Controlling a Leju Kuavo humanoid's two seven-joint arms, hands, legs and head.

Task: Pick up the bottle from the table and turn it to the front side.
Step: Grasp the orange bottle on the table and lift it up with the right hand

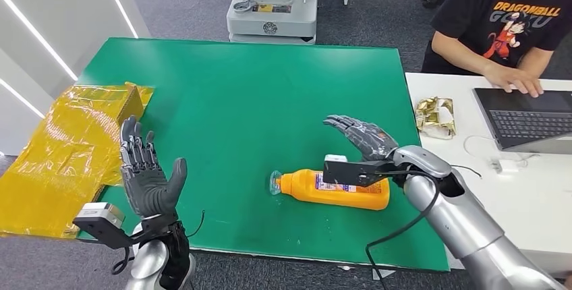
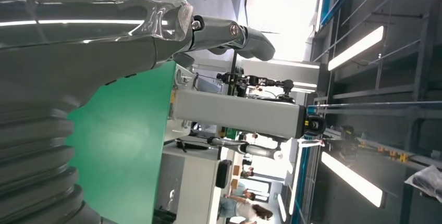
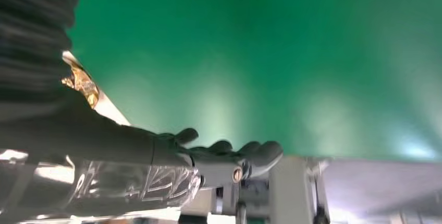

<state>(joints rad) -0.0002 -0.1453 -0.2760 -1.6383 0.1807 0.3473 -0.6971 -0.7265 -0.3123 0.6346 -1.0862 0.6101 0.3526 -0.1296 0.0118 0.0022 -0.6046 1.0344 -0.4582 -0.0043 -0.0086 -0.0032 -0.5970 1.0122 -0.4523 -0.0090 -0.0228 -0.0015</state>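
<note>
The right hand [image 1: 361, 136] hovered open and empty above the lying bottle [image 1: 334, 189]; it needed to descend squarely over the body before closing, while the left hand [image 1: 145, 172] stood open and idle.

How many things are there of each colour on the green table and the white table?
Orange: 1, the bottle
Yellow: 1, the yellow wrapped box
Gold: 1, the crumpled foil wrapper
Dark grey: 1, the laptop
White: 1, the charger with its cable
Total: 5

orange bottle [image 1: 335, 189], green table [image 1: 243, 94], yellow wrap [image 1: 64, 155], dark grey hands
</note>
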